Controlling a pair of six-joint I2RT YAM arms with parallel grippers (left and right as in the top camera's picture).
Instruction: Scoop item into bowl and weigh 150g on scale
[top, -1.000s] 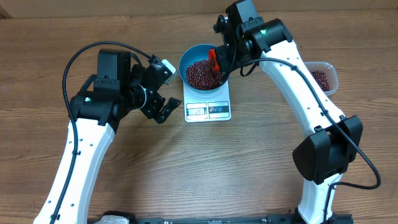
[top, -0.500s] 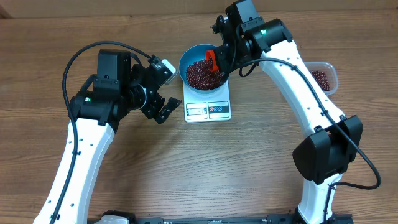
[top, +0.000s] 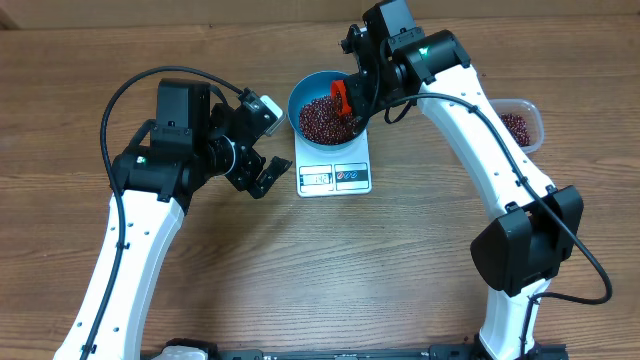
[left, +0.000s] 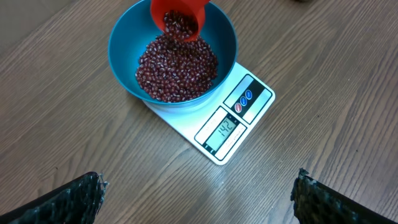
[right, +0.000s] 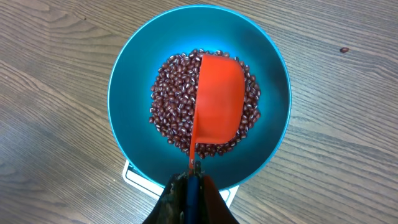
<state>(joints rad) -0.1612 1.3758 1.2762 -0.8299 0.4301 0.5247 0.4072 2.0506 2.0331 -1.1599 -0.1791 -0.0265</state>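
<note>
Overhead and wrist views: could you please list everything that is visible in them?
bowl: one, blue, standing on the scale
beans: many, dark red-brown, heaped in the bowl
scale: one, white, on the table between the arms
scoop: one, orange-red, tilted over the bowl, beans in it
tub: one, clear, on the table's right side, beans inside
stray bean: one, dark, on the table near the bowl
table: one, brown wood, under everything
left gripper: one, black, open and empty, left of the scale
right gripper: one, black, shut on the scoop's handle
</note>
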